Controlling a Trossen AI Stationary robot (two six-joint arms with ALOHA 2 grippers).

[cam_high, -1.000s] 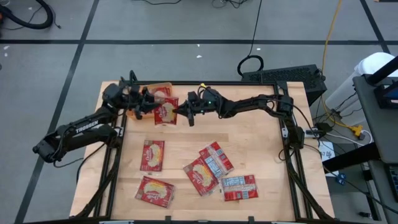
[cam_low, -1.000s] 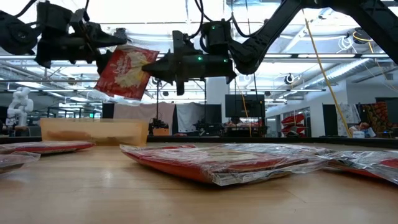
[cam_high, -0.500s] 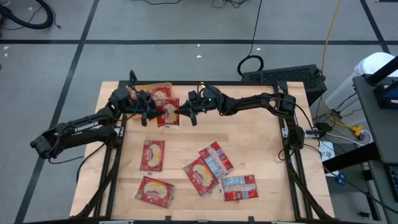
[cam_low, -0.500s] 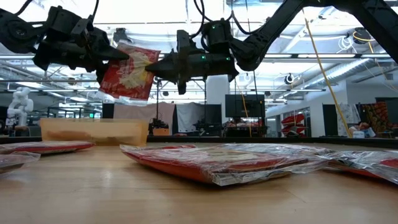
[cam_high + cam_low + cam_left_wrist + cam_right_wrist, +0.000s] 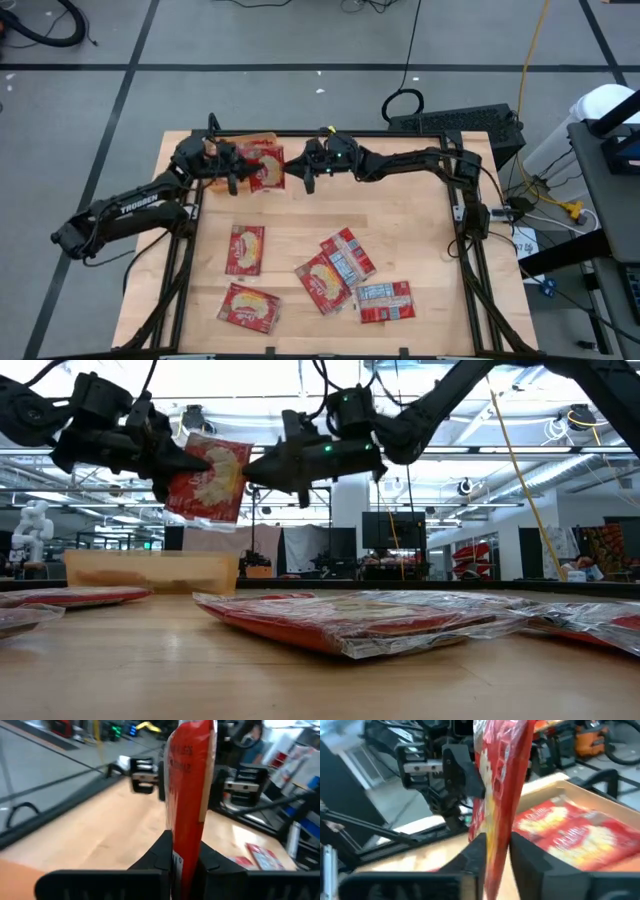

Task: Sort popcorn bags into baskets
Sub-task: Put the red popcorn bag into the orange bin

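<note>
One red popcorn bag (image 5: 210, 480) hangs in the air between my two grippers, over the table just near the orange basket (image 5: 240, 137). My left gripper (image 5: 243, 172) is shut on the bag's side toward the table's left. My right gripper (image 5: 298, 175) comes level from the right. Its fingers stand slightly open on either side of the bag's opposite edge (image 5: 496, 820). Two bags (image 5: 570, 825) lie flat in the basket. Several more bags (image 5: 323, 282) lie flat on the table's near half. My left gripper pinches the bag's edge (image 5: 182, 852) between its two fingers, coming about level from the table's left. The bag stands edge-on out of the fingers, tilted, lifted clear of table and basket. My right gripper has the bag's edge between its parted fingers (image 5: 477, 847); I cannot tell whether they touch it.
The basket's wall (image 5: 150, 572) stands at the far left of the table. Loose bags (image 5: 246, 248) (image 5: 385, 301) take up the near middle. Bare wood shows at the far right (image 5: 420, 215). A black frame runs round the table's edges.
My left gripper, open around the bag a second ago, has tipped and shut on its edge. My right gripper's fingers have parted a little, and it has risen slightly toward the far edge. The bag stays aloft, shifted slightly toward the basket.
</note>
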